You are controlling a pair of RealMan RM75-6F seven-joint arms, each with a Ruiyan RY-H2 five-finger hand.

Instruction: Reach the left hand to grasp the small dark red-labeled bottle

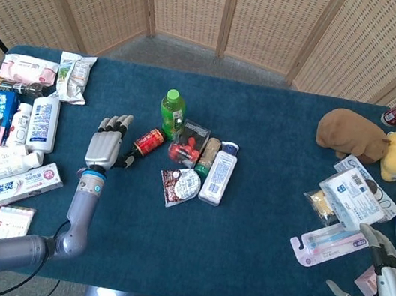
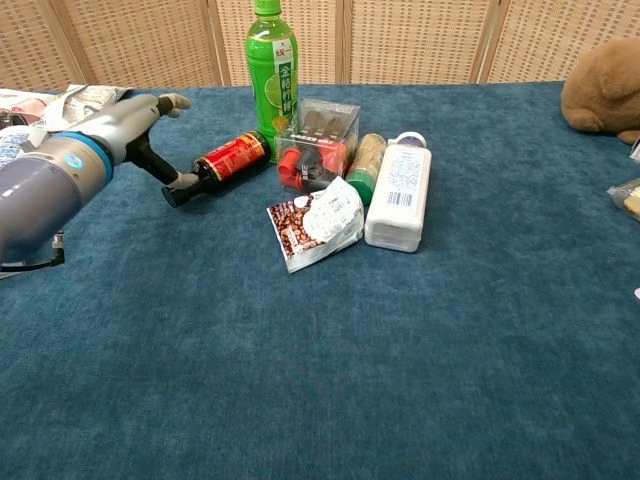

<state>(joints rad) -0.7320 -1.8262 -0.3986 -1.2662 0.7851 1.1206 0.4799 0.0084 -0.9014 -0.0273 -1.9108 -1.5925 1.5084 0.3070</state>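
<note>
Beside one left hand [image 1: 103, 149] lies one red-labeled bottle [image 1: 142, 145].

You are looking at the small bottle [image 1: 143, 144] lying on its side on the table [image 1: 242, 247], its cap end pointing toward the left hand [image 1: 103, 149], which is sitting just to its left. The tall bottle [image 1: 172, 111] is standing just behind it. The clear box [image 1: 190, 141] is lying to its right, with the sachet [image 1: 179, 185] in front and the white bottle [image 1: 220, 172] further right. The right hand [image 1: 388, 282] is sitting well apart at the table's near right corner.
</note>
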